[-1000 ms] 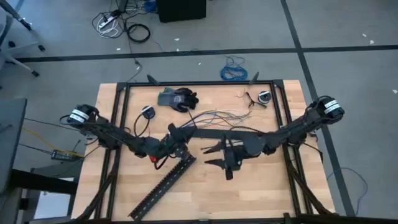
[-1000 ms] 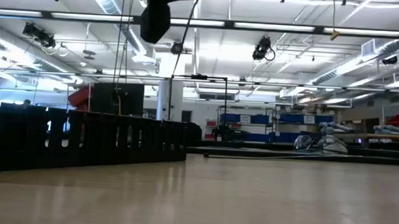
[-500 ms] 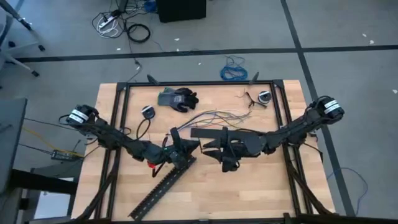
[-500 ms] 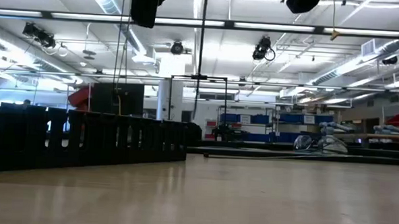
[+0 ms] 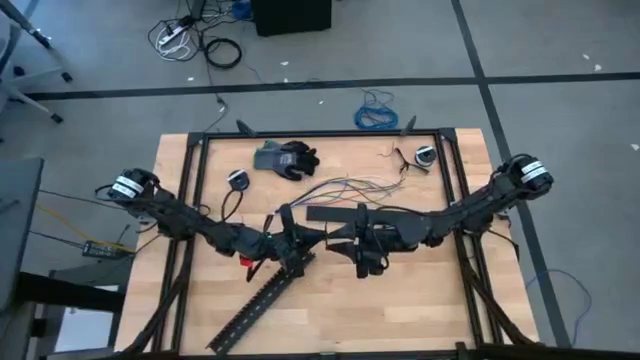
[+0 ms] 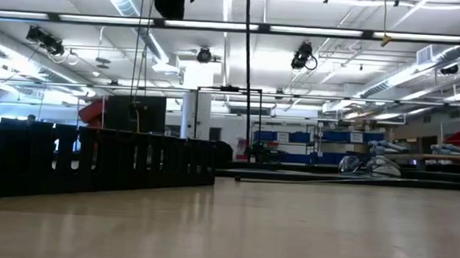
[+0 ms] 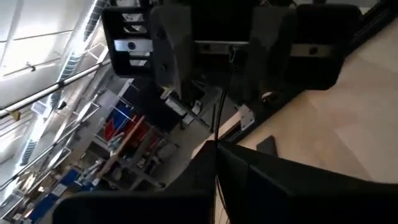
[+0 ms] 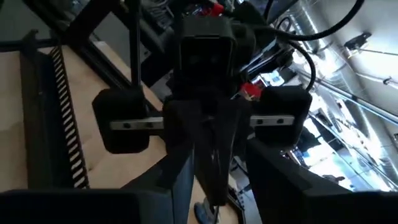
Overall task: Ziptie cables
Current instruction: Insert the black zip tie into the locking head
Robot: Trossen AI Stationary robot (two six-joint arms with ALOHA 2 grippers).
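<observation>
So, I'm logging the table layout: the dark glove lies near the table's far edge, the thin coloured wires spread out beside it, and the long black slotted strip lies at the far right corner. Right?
Not quite. In the high view the long black slotted strip lies diagonally at the near left part of the wooden table, not the far right corner. The dark glove does lie near the far edge, with the thin coloured wires spread beside it.

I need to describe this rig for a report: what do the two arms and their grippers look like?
Both arms, the left arm and the right arm, are dark, slim and jointed, each with a white-banded round base joint at the table's side and black cords along it. The left gripper has red near its wrist; up close it shows blocky black fingers on a pale rail. The right gripper is equally black.
</observation>
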